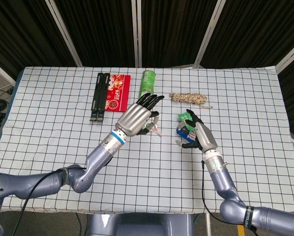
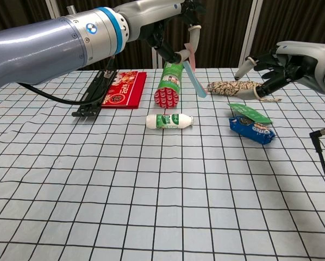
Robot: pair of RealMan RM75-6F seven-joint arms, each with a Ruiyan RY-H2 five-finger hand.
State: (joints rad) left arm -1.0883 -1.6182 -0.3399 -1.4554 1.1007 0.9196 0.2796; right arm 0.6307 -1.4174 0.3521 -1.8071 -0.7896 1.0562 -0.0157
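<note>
Chest view gives the clearest look at the left hand (image 2: 162, 24): it is raised well above the table (image 2: 97, 179) and pinches the upper, pink end of a thin pink-and-blue stick (image 2: 194, 73) between thumb and fingers (I cannot tell what the stick is). The stick touches nothing else. Its long axis slants down from the grip toward the robot's right, and its blue tip hangs in front of the gap between the green can (image 2: 170, 84) and the rope coil (image 2: 238, 87).

From the head view, the same left hand (image 1: 137, 118) sits over the middle of the table, with only a sliver of the stick (image 1: 157, 130) showing past its fingers. It hides the small white bottle (image 2: 169, 120) that lies on its side below.

The right hand (image 2: 293, 60) holds nothing; its fingers are spread and loosely curved. It hovers above the blue packet (image 2: 252, 130) and the green packet (image 2: 249, 113), apart from both as far as I can judge. The stick lies to that hand's left with its tip pointing roughly that way, and the two hands (image 1: 198, 135) are near but not touching.

Off to the far left lie a red packet (image 2: 122, 89) and a black folded stand (image 2: 92, 95), side by side.
</note>
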